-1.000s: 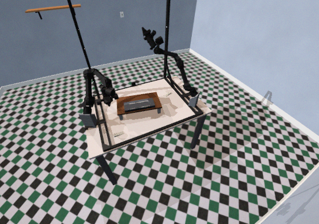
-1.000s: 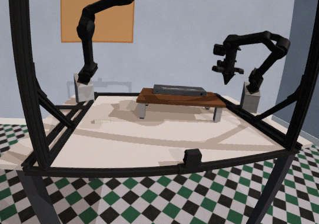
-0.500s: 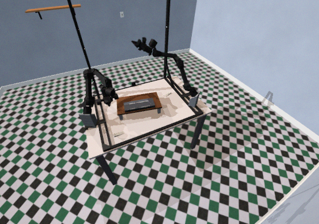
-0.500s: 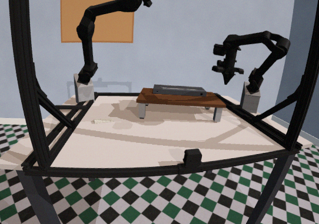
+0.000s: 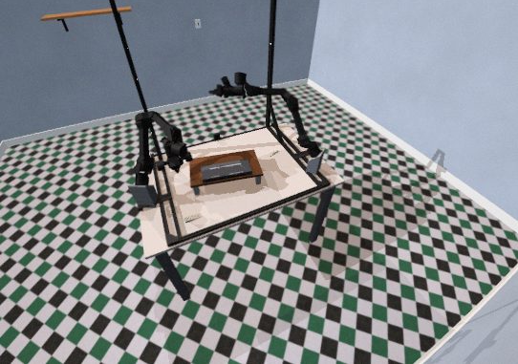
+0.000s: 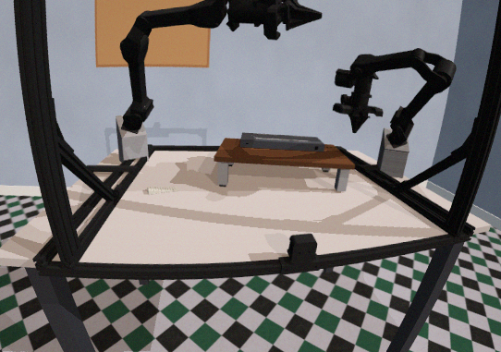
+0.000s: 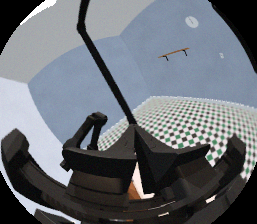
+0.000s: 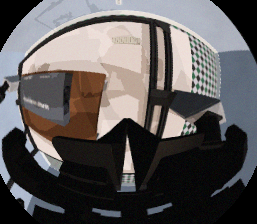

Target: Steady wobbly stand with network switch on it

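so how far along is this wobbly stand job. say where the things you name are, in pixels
Done: the switch (image 5: 226, 171) (image 6: 282, 142) (image 8: 45, 97) is on the stand (image 5: 256, 168) (image 6: 287, 157) (image 8: 88, 100).

In hand: nothing; left hand (image 5: 211, 92) (image 6: 320, 15) (image 7: 134, 126) and right hand (image 5: 190, 158) (image 6: 355, 131) (image 8: 126, 121) are shut and empty.

Left: one wedge (image 5: 192, 218) (image 8: 126, 40) and another wedge (image 5: 273, 153) (image 6: 158, 190) lie away from the stand; wedging, steadiness check, then moving clear.
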Motion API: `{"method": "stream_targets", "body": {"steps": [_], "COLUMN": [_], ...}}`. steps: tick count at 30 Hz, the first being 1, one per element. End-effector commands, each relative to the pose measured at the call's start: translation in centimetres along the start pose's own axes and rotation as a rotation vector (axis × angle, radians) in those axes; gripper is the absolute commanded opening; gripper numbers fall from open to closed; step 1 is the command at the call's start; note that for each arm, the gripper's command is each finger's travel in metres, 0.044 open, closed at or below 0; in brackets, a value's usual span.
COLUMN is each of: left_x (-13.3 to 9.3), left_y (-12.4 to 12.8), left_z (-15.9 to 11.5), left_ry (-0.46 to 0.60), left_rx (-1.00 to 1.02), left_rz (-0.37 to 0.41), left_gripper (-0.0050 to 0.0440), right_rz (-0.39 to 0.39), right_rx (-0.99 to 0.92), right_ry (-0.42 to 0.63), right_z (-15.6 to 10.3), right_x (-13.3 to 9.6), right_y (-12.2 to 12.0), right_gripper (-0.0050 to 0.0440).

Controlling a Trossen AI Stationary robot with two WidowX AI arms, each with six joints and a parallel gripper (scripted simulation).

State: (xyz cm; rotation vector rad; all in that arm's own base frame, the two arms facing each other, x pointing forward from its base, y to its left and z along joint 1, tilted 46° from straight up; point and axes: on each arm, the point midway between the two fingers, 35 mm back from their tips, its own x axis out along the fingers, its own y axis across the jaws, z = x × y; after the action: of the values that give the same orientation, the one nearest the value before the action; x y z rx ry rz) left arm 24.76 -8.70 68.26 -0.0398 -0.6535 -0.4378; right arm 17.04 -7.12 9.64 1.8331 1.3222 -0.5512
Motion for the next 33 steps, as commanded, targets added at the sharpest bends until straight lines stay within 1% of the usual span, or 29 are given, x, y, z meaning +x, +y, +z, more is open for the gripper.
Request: {"method": "stream_targets", "body": {"steps": [1,7,8,13,18,24,25,29,33], "left_x": [-0.5,-0.5,-0.3,-2.5,-6.1,-6.1,-6.1,-9.9,-14.1], "left_y": [-0.5,-0.5,-0.5,-1.5,-2.9,-2.9,-2.9,-4.3,-5.8], "left_z": [-6.7,-6.7,-7.1,-14.0,-20.0,-20.0,-20.4,-24.2,-26.9], "left_ry": [0.232,0.232,0.245,0.514,0.778,0.778,0.795,1.001,1.203], "left_rx": [-0.066,-0.066,-0.069,-0.163,-0.274,-0.274,-0.279,-0.378,-0.487], "left_rz": [-0.039,-0.039,-0.037,-0.079,-0.114,-0.114,-0.112,-0.135,-0.150], "left_gripper": [0.0000,0.0000,0.0000,0.0000,0.0000,0.0000,0.0000,0.0000,0.0000], "right_rz": [0.000,0.000,0.000,0.000,0.000,0.000,0.000,0.000,0.000], "right_rx": [0.000,0.000,0.000,0.000,0.000,0.000,0.000,0.000,0.000], "right_ry": [0.000,0.000,0.000,0.000,0.000,0.000,0.000,0.000,0.000], "right_z": [0.0,0.0,0.0,0.0,0.0,0.0,0.0,0.0,0.0], "right_x": [0.0,0.0,0.0,0.0,0.0,0.0,0.0,0.0,0.0], "right_y": [0.0,0.0,0.0,0.0,0.0,0.0,0.0,0.0,0.0], "right_gripper": [0.0000,0.0000,0.0000,0.0000,0.0000,0.0000,0.0000,0.0000,0.0000]}}
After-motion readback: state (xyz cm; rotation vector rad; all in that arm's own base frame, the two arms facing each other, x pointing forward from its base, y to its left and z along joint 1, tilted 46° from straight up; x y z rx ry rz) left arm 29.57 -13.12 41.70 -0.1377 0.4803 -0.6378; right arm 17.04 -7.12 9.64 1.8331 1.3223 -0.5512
